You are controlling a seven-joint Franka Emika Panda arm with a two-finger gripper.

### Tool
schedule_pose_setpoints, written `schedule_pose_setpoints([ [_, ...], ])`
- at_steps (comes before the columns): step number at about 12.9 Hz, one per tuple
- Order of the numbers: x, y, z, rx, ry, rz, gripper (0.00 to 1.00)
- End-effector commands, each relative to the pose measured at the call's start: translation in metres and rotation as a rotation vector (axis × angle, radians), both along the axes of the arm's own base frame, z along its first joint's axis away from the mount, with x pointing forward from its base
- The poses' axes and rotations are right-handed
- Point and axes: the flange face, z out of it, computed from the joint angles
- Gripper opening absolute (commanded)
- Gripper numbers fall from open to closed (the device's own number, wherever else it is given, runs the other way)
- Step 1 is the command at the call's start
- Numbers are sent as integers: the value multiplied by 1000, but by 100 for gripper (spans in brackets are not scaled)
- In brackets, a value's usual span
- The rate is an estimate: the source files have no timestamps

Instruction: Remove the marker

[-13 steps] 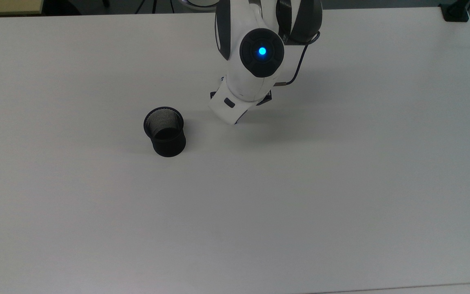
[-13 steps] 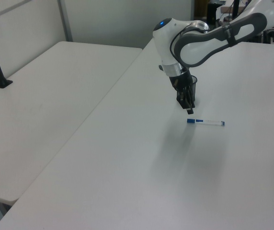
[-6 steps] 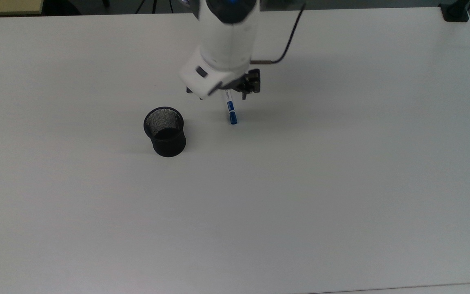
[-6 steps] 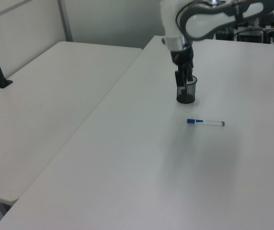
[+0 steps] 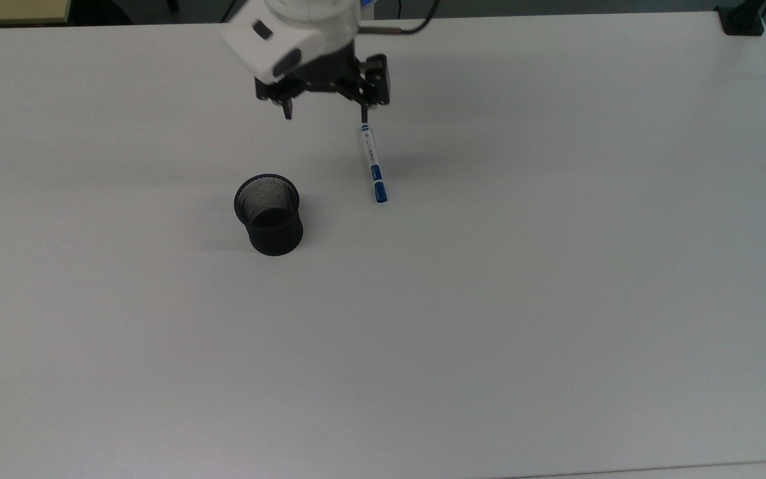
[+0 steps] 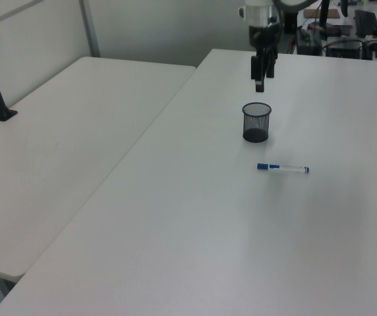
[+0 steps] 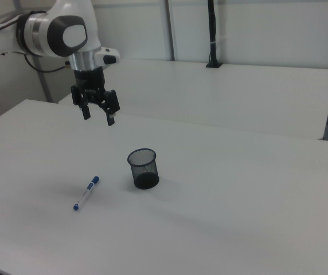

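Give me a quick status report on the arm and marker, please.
Gripper open, empty, raised. White marker with blue cap lying flat on white table, beside black mesh cup. Nothing obstructing.

- Robot arm (image 7: 66, 31) with smooth, rounded white shells and dark grey joint sections.
- Black two-finger gripper (image 5: 325, 110) under a white, boxy wrist block with small dark oval marks.
- Thin dark cable (image 5: 396, 26) at the wrist.

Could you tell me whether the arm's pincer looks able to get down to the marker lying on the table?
Probably yes: the open pincer hangs above the table, the marker lies flat apart from the mesh cup.
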Motion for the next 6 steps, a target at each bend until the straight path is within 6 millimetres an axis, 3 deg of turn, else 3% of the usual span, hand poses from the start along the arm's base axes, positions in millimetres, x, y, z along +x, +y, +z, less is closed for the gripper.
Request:
schedule_pose_setpoints([
  [1, -32, -48, 43, 30, -24, -83, 100],
  [6, -45, -93, 65, 33, -48, -155, 100],
])
